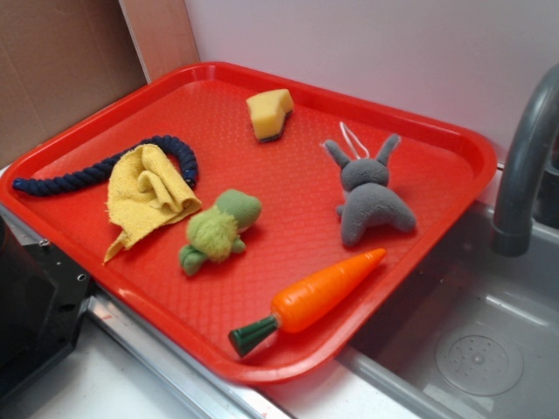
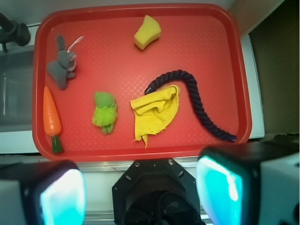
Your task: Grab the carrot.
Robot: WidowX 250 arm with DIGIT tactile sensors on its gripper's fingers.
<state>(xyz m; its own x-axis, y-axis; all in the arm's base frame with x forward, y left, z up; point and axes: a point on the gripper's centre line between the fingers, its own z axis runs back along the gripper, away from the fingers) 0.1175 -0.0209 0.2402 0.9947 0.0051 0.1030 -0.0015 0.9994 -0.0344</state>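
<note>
The carrot [image 1: 325, 288] [image 2: 51, 115] is glossy orange with a dark green stem. It lies flat near the front right edge of the red tray [image 1: 397, 118] [image 2: 201, 33], its tip pointing toward the grey plush rabbit [image 1: 370, 199] [image 2: 62, 66]. In the wrist view my gripper [image 2: 140, 192] hangs high above the tray's near edge, far from the carrot, which sits at the tray's left side. Its fingers [image 2: 220, 190] stand wide apart with nothing between them. The gripper does not appear in the exterior view.
On the tray also lie a green plush toy [image 1: 218, 231] [image 2: 105, 112], a yellow cloth [image 1: 144, 194] [image 2: 156, 111], a dark blue rope [image 1: 96, 172] [image 2: 197, 104] and a yellow sponge [image 1: 269, 113] [image 2: 147, 32]. A sink with a grey faucet [image 1: 524, 166] lies right of the tray.
</note>
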